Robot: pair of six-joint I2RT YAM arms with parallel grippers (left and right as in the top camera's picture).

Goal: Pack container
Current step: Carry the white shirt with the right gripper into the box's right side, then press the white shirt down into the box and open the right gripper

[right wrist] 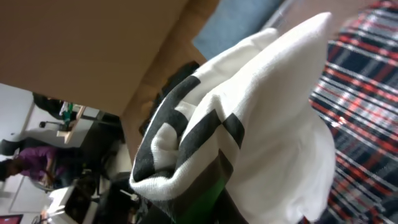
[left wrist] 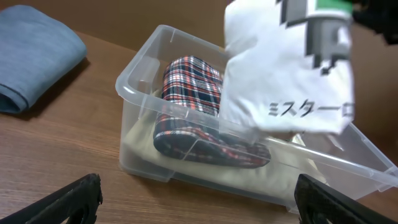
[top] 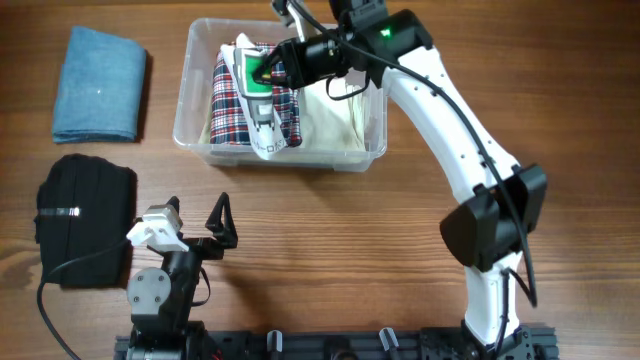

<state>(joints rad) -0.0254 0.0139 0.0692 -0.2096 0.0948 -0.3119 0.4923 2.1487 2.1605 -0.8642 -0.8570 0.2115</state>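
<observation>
Surface: brown wood-grain table (top: 330,240), 3 items lying directly on it.
Item 1: folded blue fabric cloth (top: 100,85), flat, far left.
Item 2: folded black fabric garment (top: 85,220), flat, left side, nearer than the blue cloth and apart from it.
Item 3: clear rectangular plastic container with rounded corners (top: 186,115), upright, far middle, right of the blue cloth, not touching it.

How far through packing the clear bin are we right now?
Done: a red-and-navy plaid garment lies on a cream cloth inside the clear plastic rectangular container. In hand: the right gripper holds a white garment with black-and-green print over it. Left: a folded blue cloth and a folded black garment lie on the wooden table outside; the left gripper is open and empty.
</observation>
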